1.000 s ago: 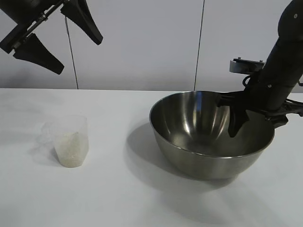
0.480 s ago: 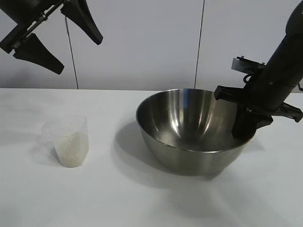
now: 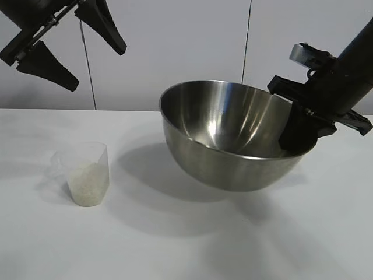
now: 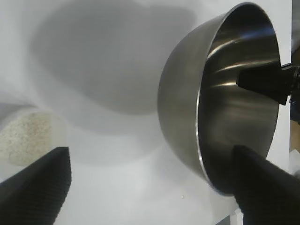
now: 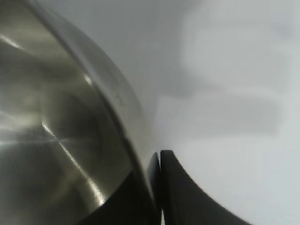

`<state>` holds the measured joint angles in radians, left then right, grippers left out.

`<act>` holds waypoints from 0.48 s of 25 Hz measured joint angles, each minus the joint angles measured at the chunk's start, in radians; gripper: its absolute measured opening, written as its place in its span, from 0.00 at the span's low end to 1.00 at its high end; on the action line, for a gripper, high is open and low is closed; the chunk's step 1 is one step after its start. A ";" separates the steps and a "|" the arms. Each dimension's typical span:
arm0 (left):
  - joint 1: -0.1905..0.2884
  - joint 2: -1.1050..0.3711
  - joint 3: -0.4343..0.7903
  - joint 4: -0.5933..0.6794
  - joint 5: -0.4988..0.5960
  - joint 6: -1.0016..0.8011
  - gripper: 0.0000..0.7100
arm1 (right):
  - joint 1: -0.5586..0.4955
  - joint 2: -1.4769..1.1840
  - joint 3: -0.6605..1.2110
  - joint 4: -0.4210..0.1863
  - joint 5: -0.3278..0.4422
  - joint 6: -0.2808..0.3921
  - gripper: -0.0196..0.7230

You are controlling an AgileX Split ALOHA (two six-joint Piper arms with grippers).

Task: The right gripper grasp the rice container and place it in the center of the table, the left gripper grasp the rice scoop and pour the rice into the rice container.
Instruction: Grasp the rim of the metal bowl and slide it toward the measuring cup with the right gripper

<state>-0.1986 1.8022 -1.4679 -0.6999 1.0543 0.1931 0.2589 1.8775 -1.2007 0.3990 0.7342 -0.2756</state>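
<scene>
Rice container [image 3: 227, 137]: big shiny steel bowl, center-right of the frame, lifted off the counter [image 3: 175, 245] and tilted so its opening faces the camera; its shadow lies on the counter below it.
Right gripper [image 3: 300, 131]: at the right of the frame, jaws clamped on the bowl's right rim, one finger inside and one outside.
Rice scoop [image 3: 86, 173]: clear plastic cup standing upright on the counter at lower left, well apart from the bowl.
Rice [image 3: 87, 184]: white grains filling perhaps the lower half of the cup; the level is hard to see.
Left gripper [image 3: 70, 49]: upper left of the frame, high above the cup, jaws wide apart, holding nothing.
</scene>
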 joint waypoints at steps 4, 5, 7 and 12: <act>0.000 0.000 0.000 0.000 0.000 0.000 0.92 | 0.033 0.035 0.000 -0.060 -0.017 0.050 0.04; 0.000 0.000 0.000 0.000 0.000 0.000 0.92 | 0.033 0.045 0.000 -0.068 -0.021 0.057 0.04; 0.000 0.000 0.000 0.000 0.000 0.000 0.92 | 0.033 0.054 0.000 -0.084 -0.027 0.066 0.04; 0.000 0.000 0.000 0.000 -0.003 0.000 0.92 | 0.033 0.056 0.000 -0.087 -0.037 0.067 0.04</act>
<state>-0.1986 1.8022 -1.4679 -0.6999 1.0512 0.1931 0.2924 1.9338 -1.2007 0.3120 0.6968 -0.2088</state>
